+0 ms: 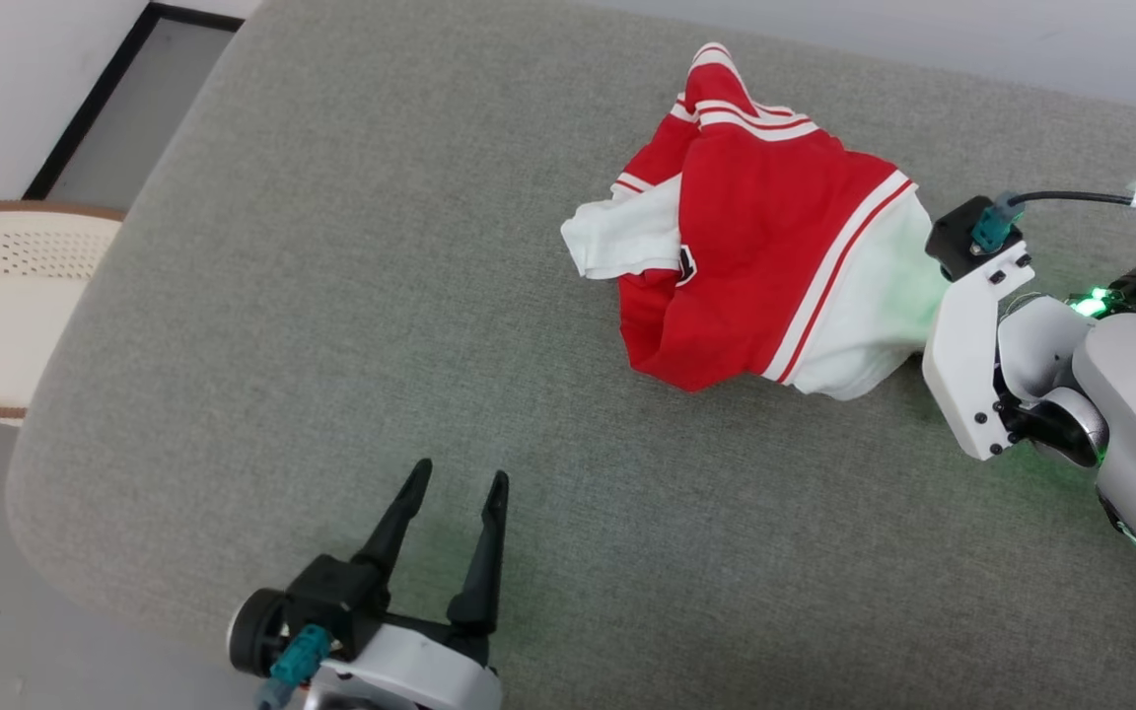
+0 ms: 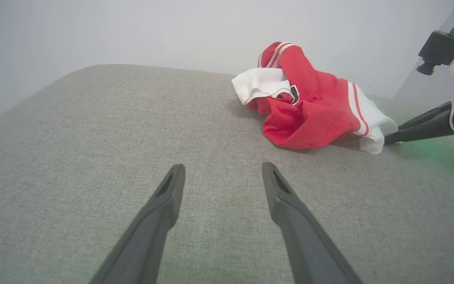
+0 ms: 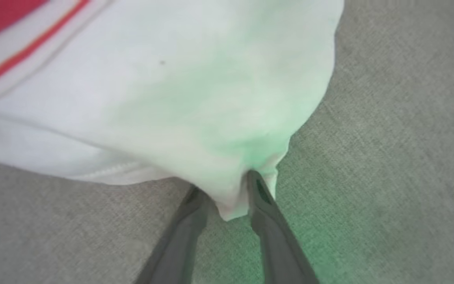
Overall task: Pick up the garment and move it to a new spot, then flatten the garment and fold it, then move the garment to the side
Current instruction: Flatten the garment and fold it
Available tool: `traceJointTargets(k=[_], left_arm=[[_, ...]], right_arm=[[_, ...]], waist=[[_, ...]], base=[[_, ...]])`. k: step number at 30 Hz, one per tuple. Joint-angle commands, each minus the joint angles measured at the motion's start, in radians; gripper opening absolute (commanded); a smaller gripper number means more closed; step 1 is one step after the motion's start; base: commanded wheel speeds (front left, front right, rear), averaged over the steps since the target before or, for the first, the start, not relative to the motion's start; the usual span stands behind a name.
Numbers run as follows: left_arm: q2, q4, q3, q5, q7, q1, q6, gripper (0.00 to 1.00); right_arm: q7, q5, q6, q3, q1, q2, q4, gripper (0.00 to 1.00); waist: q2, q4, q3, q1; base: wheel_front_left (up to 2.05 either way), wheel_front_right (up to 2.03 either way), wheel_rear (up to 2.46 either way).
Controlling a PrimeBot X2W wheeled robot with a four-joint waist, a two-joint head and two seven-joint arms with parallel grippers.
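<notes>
1. Pick-up step: my right pincer (image 3: 224, 183) pinches the white sleeve edge of the garment (image 1: 765, 256), crumpled on the grey cushion (image 1: 331, 296).
2. My left pincer (image 1: 460, 471) gapes wide, empty, well apart.
3. Next, I judge: drag the sleeve across the cushion to spread the garment out.
4. The dark chest mark (image 1: 686, 264) is unreadable.

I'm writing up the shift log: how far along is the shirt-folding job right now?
Nothing is finished: the garment lies crumpled on the grey cushion, neither flattened nor folded. In hand: the right gripper pinches a white sleeve at its edge. The left gripper is open, apart from the cloth. Left: flattening, folding, setting aside.
</notes>
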State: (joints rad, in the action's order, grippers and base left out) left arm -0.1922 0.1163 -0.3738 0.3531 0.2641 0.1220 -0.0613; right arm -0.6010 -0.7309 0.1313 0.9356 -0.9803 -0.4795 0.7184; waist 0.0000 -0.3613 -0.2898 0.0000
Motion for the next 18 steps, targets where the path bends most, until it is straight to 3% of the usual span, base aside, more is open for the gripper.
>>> traceJointTargets(k=[1,11,18], left_arm=[[0.004,0.005,0.013,-0.012,0.000,-0.010,0.008,1.00],[0.023,0.002,0.079,-0.059,0.000,-0.044,0.036,1.00],[0.030,-0.007,0.111,-0.079,0.000,-0.066,0.054,1.00]], right_arm=[[0.008,-0.007,-0.001,0.016,0.032,-0.002,0.035,0.00],[0.140,-0.061,-0.001,-0.026,0.006,-0.015,0.073,0.00],[0.207,-0.093,-0.001,-0.064,0.022,-0.126,0.038,0.00]], waist=[[0.0000,0.007,0.004,0.0000],[0.0000,0.072,0.043,0.0000],[0.0000,0.124,0.057,0.0000]], base=[[0.00,0.00,0.00],[0.00,0.00,0.00],[0.00,0.00,0.00]])
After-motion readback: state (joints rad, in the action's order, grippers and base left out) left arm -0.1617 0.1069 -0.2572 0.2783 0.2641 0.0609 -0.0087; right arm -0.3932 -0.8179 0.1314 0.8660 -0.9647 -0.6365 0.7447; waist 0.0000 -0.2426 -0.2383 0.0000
